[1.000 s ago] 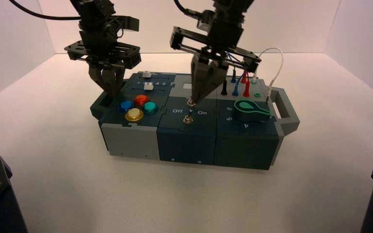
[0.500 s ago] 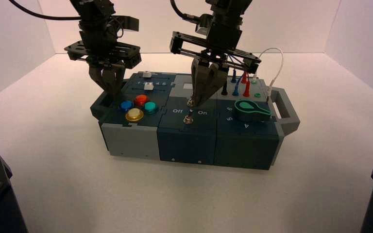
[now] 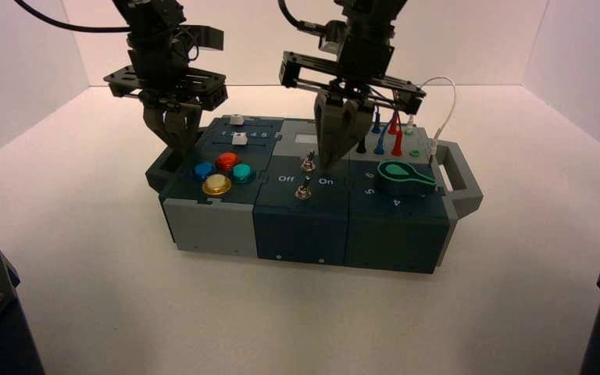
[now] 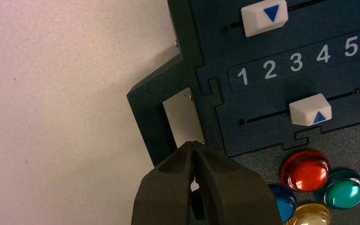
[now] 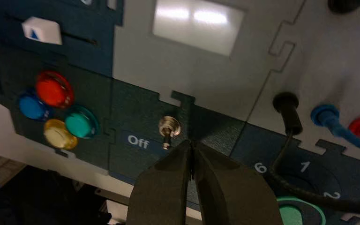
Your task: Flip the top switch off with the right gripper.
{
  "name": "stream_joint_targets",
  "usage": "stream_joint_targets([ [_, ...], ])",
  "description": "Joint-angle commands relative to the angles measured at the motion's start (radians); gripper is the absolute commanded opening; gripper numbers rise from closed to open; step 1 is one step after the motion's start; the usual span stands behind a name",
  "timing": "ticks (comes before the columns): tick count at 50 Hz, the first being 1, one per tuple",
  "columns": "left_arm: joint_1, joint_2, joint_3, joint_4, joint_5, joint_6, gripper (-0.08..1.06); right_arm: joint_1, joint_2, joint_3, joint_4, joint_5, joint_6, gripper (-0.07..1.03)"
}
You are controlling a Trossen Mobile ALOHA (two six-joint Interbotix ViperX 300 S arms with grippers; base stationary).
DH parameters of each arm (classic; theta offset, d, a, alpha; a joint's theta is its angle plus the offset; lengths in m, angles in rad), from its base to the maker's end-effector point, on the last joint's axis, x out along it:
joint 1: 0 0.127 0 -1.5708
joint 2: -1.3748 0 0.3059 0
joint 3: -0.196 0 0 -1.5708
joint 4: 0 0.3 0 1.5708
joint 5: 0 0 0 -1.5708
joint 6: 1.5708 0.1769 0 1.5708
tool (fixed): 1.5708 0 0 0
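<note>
1. Right hand (image 3: 326, 167), its fingers together in a pointed wedge, is poised over the box's middle section, just beside the top switch on the "On" side. That closed wedge suits a push; nothing needs gripping.
2. Box (image 3: 301, 234) on the pale bench (image 3: 203, 312): pressure is best kept sideways and light, lest a downward shove scrape the panel or shift the unit.
3. Left hand (image 3: 180, 151), fingers together, is parked at the box's left end, near the colored buttons.
4. Display plate (image 5: 206, 70), light grey, borders the switch; the sweep should run along its edge rather than over it.
5. Green knob (image 3: 406, 181), on the right section, lies apart from a short stroke toward "Off."
6. Lower switch (image 3: 303, 192), nearer the box's front, calls for care: a wedge drifting forward could knock it too.
7. Top switch (image 5: 169, 126), silver on the dark panel between display plate and lower switch, appears clear of the fingertips. Best practice: set the tips low against the lever's "On" side, press across toward the "Off" lettering (image 5: 138, 141) until it snaps over, then lift straight away.
</note>
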Motion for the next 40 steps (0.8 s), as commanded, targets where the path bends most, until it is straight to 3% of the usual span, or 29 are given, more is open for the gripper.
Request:
stream_joint_targets([
  [1, -0.008, 0.005, 0.003, -0.006, -0.009, 0.002, -0.03, -0.002, -0.018, -0.040, -0.002, 0.005, 0.008, -0.02],
  [40, -0.009, 0.000, 0.003, -0.006, -0.008, 0.002, -0.03, 0.002, -0.012, -0.057, -0.005, 0.025, 0.009, -0.02],
])
